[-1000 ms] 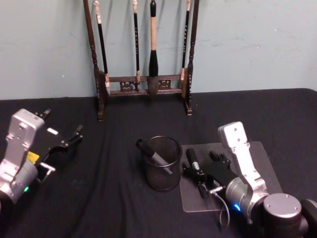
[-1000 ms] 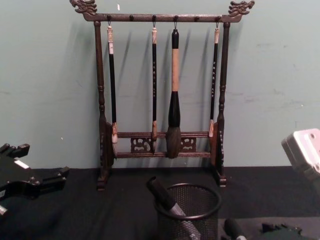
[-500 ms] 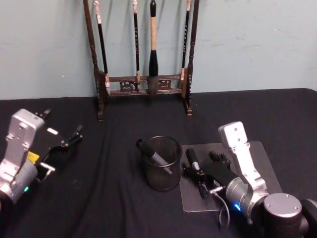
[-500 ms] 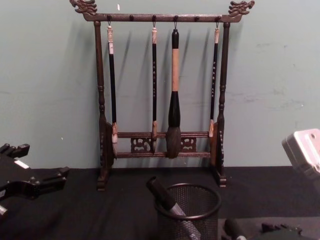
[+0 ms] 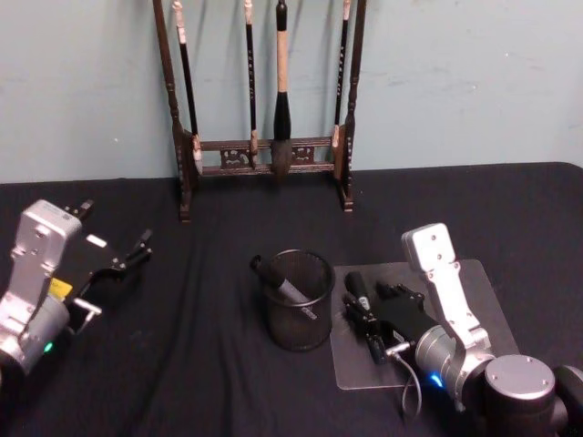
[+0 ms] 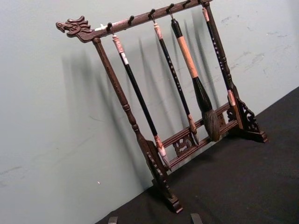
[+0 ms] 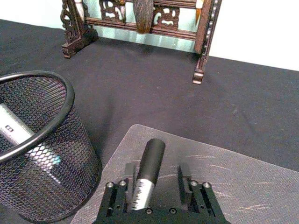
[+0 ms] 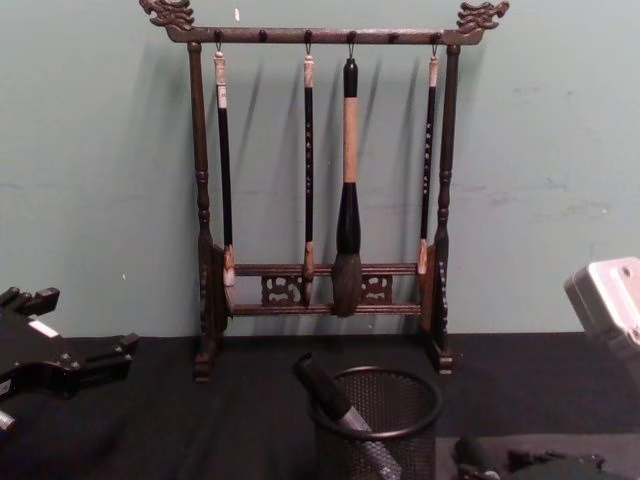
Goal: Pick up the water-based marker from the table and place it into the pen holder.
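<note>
Right gripper (image 7: 156, 167): low over a clear mat (image 5: 474, 300), reaching forward, fingers (image 7: 183, 170) partly apart and set either side of the marker.
Marker (image 7: 150, 163): lies lengthwise between the right gripper's fingers, dark cap end sticking out past the fingertips. It sits close against one finger, with a clear gap to the other. Whether it rests on the mat or is raised a little cannot be told.
Pen holder (image 5: 296, 319): round black mesh cup, upright, just beside the right gripper on its left, standing at the mat's edge.
Second marker (image 5: 281, 280): leaning inside the pen holder, its dark end poking over the rim on the side away from the right gripper.
Left gripper (image 5: 117, 222): well apart from the pen holder, far out on the left of the table (image 5: 182, 364), held above the cloth, fingers spread wide with nothing between them.
Brush rack (image 8: 200, 200): dark wood, standing against the wall ahead of both grippers, beyond the pen holder, with four brushes hanging from it.
</note>
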### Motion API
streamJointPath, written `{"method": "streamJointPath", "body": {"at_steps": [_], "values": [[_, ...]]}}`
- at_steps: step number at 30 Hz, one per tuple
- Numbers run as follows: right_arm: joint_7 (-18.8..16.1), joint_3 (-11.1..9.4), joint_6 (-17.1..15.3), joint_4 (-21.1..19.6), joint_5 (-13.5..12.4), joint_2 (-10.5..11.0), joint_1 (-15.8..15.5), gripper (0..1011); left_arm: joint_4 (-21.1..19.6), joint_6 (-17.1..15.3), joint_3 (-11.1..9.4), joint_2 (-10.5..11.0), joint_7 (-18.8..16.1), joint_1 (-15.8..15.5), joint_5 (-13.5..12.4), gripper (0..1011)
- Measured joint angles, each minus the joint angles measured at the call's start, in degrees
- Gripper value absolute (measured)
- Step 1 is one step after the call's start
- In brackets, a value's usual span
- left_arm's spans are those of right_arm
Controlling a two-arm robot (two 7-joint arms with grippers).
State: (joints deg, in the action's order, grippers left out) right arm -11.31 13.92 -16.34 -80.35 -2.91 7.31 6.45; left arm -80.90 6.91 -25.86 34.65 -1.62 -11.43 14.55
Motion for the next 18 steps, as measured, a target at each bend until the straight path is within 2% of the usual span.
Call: {"method": "streamJointPath", "body": {"at_steps": [2, 4, 5, 12, 18], "values": [[0.02, 0.0, 0.0, -0.02, 0.01, 0.0, 0.0, 534, 0.0, 0.0, 0.0, 0.0, 0.0, 0.0, 0.0, 1009], [0.03, 0.0, 0.01, -0.02, 0.0, 0.0, 0.0, 503, 0.0, 0.0, 0.0, 0.0, 0.0, 0.0, 0.0, 1009], [0.03, 0.0, 0.0, -0.02, 0.01, 0.0, 0.0, 433, 0.0, 0.0, 0.0, 0.0, 0.0, 0.0, 0.0, 1009], [0.04, 0.0, 0.01, -0.02, 0.01, 0.0, 0.0, 246, 0.0, 0.0, 0.0, 0.0, 0.0, 0.0, 0.0, 1009], [0.03, 0.0, 0.0, -0.03, 0.01, 0.0, 0.0, 241, 0.0, 0.0, 0.0, 0.0, 0.0, 0.0, 0.0, 1009]]}}
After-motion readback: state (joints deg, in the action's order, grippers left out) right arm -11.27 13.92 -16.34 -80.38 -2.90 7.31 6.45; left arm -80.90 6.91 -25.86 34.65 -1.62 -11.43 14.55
